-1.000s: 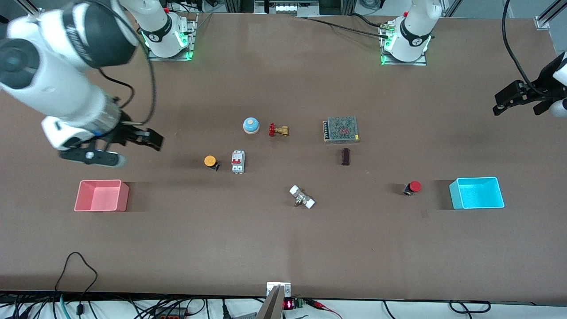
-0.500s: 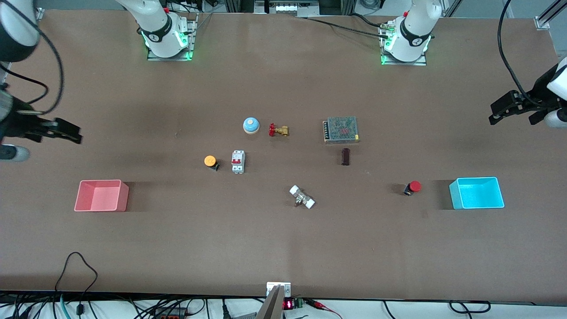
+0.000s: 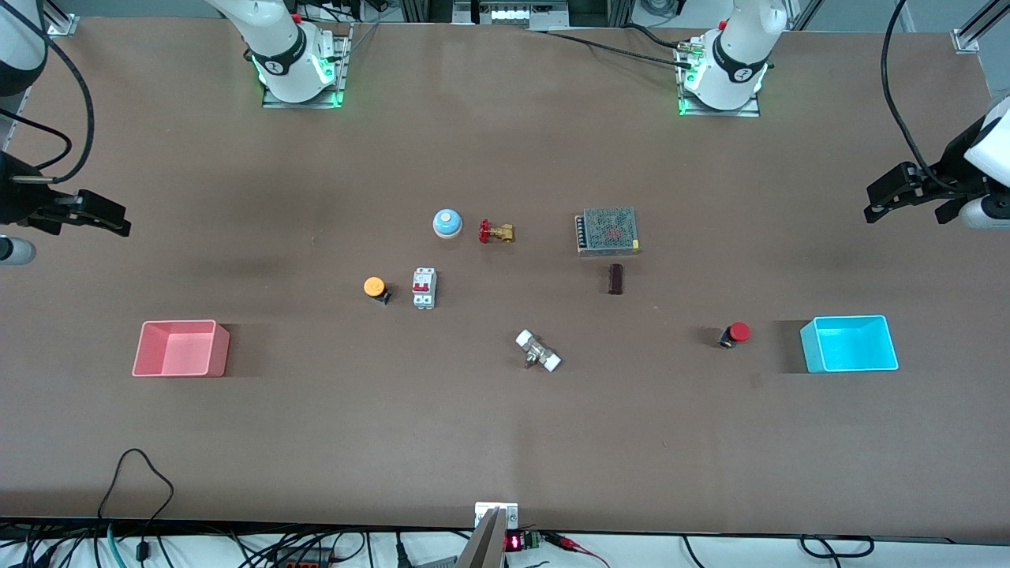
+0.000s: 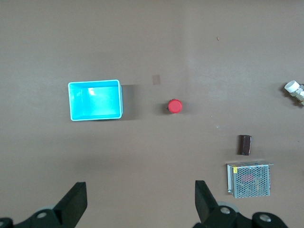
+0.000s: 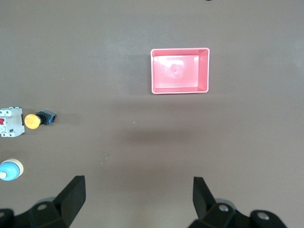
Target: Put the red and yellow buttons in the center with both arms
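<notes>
The yellow button (image 3: 374, 287) lies on the brown tabletop (image 3: 473, 410) beside a white breaker, toward the right arm's end. It also shows in the right wrist view (image 5: 32, 120). The red button (image 3: 738, 332) lies next to the cyan tray, toward the left arm's end, and shows in the left wrist view (image 4: 175, 106). My left gripper (image 3: 874, 201) hangs high over the table's end past the cyan tray, open and empty (image 4: 140, 186). My right gripper (image 3: 118, 221) hangs high over the table's end past the pink tray, open and empty (image 5: 137, 183).
A pink tray (image 3: 177, 323) and a cyan tray (image 3: 848, 318) stand near the two ends. Mid-table lie a blue bell (image 3: 447, 223), a brass valve (image 3: 496, 232), a breaker (image 3: 424, 288), a mesh power supply (image 3: 607, 230), a dark block (image 3: 615, 278) and a white fitting (image 3: 538, 350).
My right arm has pulled back from over the table near the pink tray toward the table's end. My left gripper has drifted slightly inward. The buttons have not moved.
</notes>
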